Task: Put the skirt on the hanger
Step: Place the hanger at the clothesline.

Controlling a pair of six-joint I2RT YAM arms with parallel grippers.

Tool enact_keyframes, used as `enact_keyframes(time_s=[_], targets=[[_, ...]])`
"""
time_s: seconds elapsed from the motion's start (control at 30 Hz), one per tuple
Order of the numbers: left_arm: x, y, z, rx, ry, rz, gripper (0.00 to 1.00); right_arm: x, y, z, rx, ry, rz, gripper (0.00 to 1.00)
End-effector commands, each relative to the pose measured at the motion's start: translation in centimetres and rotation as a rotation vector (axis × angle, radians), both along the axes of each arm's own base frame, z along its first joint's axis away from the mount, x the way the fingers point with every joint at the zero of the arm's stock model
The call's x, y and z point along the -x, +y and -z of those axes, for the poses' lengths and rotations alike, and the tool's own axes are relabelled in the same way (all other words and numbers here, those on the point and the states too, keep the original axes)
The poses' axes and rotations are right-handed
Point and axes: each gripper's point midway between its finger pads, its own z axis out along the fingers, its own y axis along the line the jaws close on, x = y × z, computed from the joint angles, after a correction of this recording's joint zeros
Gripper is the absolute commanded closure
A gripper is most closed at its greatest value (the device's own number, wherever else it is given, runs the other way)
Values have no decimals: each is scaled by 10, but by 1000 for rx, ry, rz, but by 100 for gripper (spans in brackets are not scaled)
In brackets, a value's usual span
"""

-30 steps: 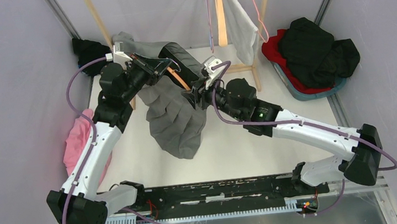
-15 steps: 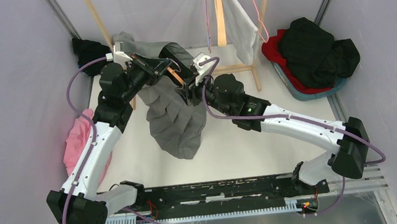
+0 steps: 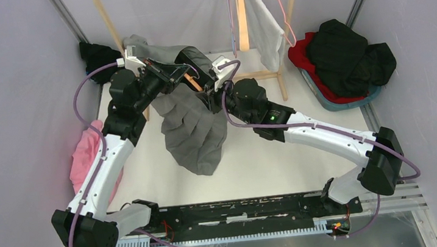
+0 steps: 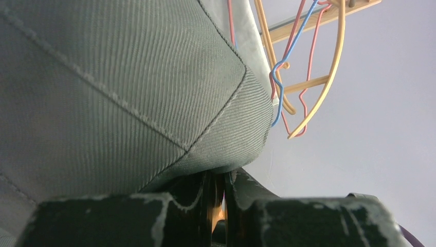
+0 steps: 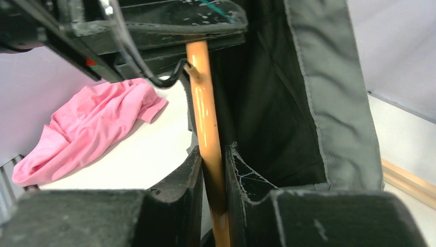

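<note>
**Overhead and wrist views.** White table (image 3: 305, 151), my two arms bolted at its near edge. The grey pleated skirt (image 3: 195, 132) hangs above the table's middle between the arms, waistband up and hem loose. It is held aloft so the cloth falls straight rather than pooling.

Behind it stands the wooden rack (image 3: 241, 11) with spare wire hangers (image 4: 288, 77), presumably the final destination.

The skirt's waist is draped over an orange hanger (image 5: 205, 113), whose bar runs slantwise inside the fabric.

- **Left gripper** (image 4: 218, 193): fingers narrow, pinched on the hanger's upper end and bearing the load (a sliver of orange shows between them).
- **Right gripper** (image 5: 212, 175): fingers closing in on both sides of the bar, lower down inside the open waist. I judge this will steady the bar while the waistband is settled.

I cannot tell whether the waistband sits evenly.
</note>
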Motion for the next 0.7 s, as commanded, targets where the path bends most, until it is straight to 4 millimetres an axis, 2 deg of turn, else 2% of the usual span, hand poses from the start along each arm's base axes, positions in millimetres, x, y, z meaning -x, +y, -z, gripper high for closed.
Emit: enact_keyframes(time_s=[0.0, 0.07, 0.13, 0.23, 0.33, 0.5, 0.67], targets=[[8, 1, -60, 102, -160, 20, 87, -6, -10, -27, -65, -43, 36, 84], [6, 1, -58, 96, -158, 17, 87, -5, -10, -33, -74, -48, 34, 91], [4, 3, -59, 80, -162, 5, 81, -5, -13, -39, -66, -50, 34, 98], [0, 4, -64, 38, -173, 0, 74, -4, -17, -53, -51, -52, 41, 99], [4, 2, -83, 7, -219, 22, 64, -5, -23, -67, -33, -54, 62, 99], [22, 7, -117, -57, -308, 27, 53, -10, -29, -94, -20, -67, 87, 99], [43, 22, -135, -122, -350, -19, 44, -34, -35, -125, -33, -63, 128, 99]])
